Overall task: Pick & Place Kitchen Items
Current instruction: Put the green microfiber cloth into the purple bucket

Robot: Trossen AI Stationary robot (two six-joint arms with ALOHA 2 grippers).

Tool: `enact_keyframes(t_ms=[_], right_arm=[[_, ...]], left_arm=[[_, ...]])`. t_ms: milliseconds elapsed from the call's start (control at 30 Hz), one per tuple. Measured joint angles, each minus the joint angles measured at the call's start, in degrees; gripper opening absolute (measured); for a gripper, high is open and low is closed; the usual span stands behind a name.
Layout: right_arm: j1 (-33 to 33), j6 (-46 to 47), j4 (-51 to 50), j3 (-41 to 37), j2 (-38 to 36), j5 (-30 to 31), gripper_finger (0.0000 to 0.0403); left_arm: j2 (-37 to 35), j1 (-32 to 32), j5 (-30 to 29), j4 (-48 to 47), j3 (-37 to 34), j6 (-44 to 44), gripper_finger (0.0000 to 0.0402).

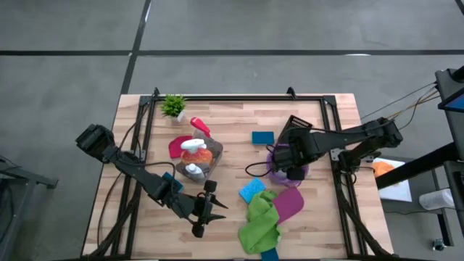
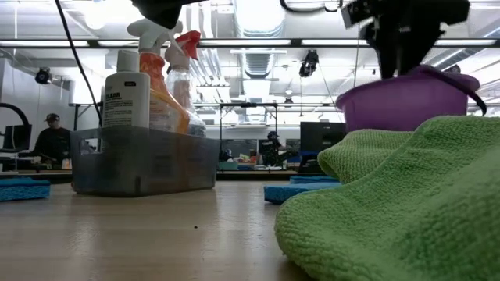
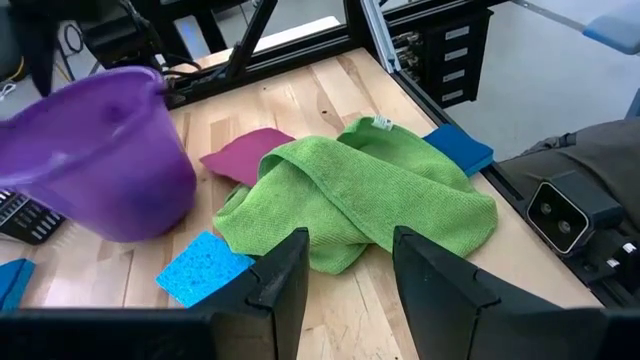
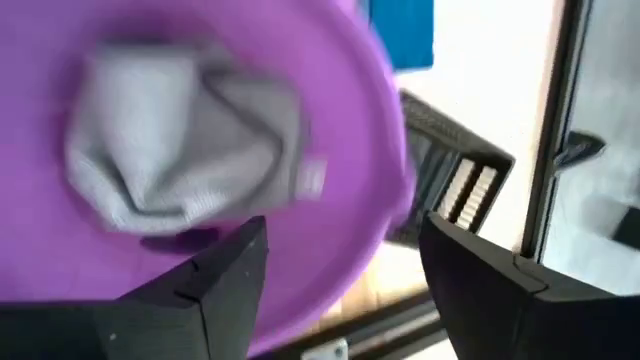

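The left gripper (image 1: 205,210) hangs with fingers spread and empty, the green cloth (image 1: 261,219) lying just to its right, nearer this arm. Farther right, the right gripper (image 1: 296,172) sits at the purple bowl (image 1: 277,161) with a grey cloth (image 4: 180,150) inside; its grasp cannot be judged.

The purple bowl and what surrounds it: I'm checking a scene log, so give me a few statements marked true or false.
1. A grey cloth lies inside the purple bowl. True.
2. The green cloth is in the bowl. False: it lies on the table beside a magenta cloth.
3. The right gripper is at the bowl. True.
4. The spray bottle stands on the bare table. False: it stands in a grey bin.
5. The left gripper holds a blue sponge. False: its fingers are open and empty.
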Motion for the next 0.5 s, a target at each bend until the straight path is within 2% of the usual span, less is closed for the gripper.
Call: enact_keyframes(t_ms=[100,167,367,500], right_arm=[[0.8,-0.57,3.25,1.22,-1.18,0.43,0.0257],[2.12,-1.95,8.83,1.24,-2.36,0.28,0.0257],[8.87,-6.04,29.4,0.95,-3.23,-9.26,0.0257],[14.98,-4.56,34.12,0.91,-0.73,-10.85,0.0258]], left_arm=[[0.0,0.0,0.0,0.06,0.0,0.0,0.0147],[0.0,0.0,0.0,0.06,0.0,0.01,0.0147],[0.0,-0.01,0.0,0.07,0.0,0.0,0.0147],[0.0,-0.02,0.0,0.09,0.0,0.02,0.0147]])
